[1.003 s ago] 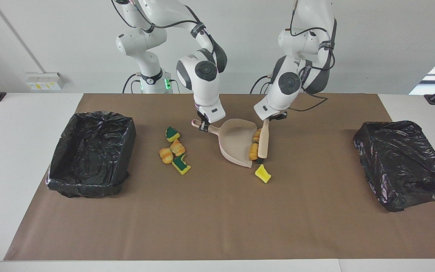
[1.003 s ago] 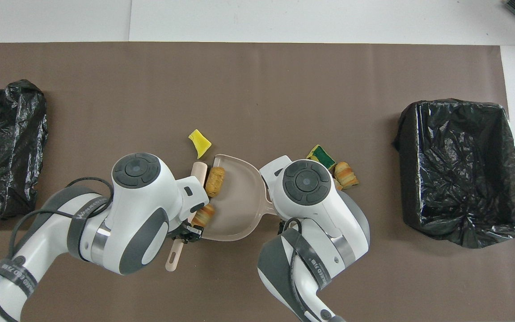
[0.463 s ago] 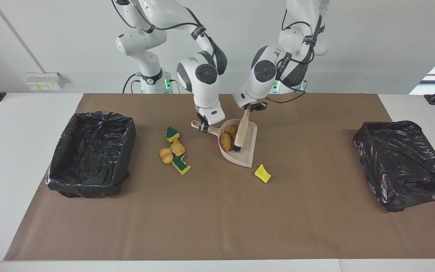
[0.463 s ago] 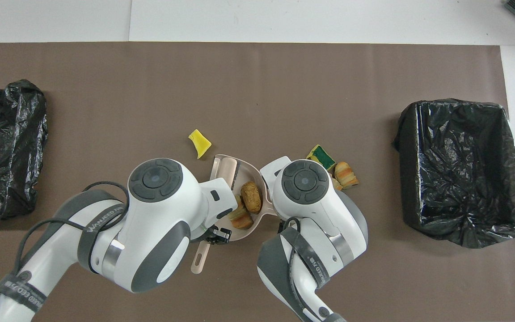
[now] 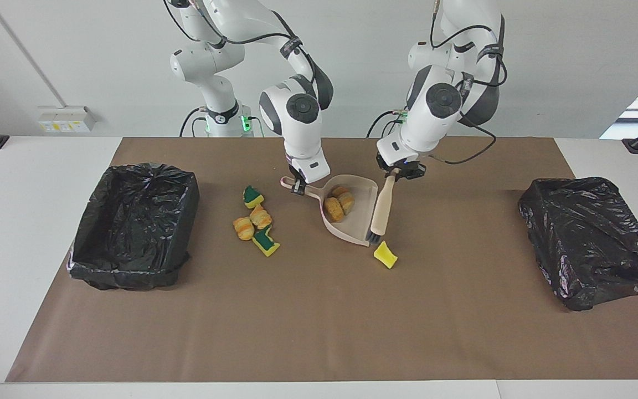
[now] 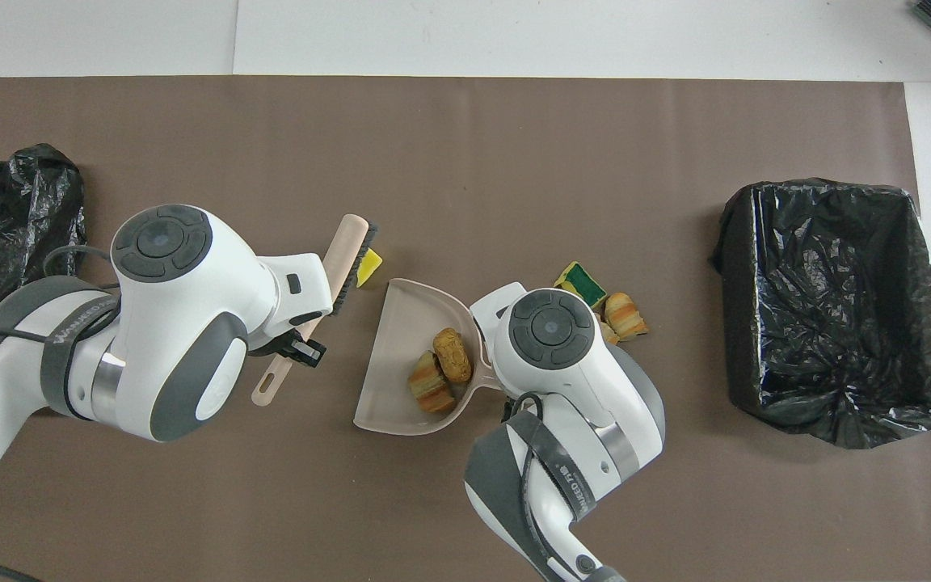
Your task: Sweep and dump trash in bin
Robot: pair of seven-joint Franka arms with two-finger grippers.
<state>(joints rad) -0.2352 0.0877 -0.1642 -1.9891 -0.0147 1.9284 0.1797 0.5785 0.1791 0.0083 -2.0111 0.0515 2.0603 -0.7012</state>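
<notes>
My right gripper (image 5: pixel 298 185) is shut on the handle of the beige dustpan (image 5: pixel 359 223), which rests on the brown mat. Two orange-tan trash lumps (image 5: pixel 339 205) lie in the pan (image 6: pixel 389 392). My left gripper (image 5: pixel 399 173) is shut on the beige brush (image 5: pixel 381 208), which slants down just outside the pan's mouth. Its bristles (image 6: pixel 356 259) are next to a yellow trash scrap (image 5: pixel 385 254). Several more bits of trash (image 5: pixel 255 220), green-yellow sponges and bread lumps, lie beside the pan toward the right arm's end.
A black-lined bin (image 5: pixel 133 221) stands at the right arm's end of the mat. A second black-bagged bin (image 5: pixel 593 238) sits at the left arm's end. White table (image 5: pixel 31 183) borders the mat.
The left arm pushed two bread lumps into the dustpan with the brush, then swung the brush back out to the pan's mouth beside the yellow scrap. The dustpan stayed held in place.
</notes>
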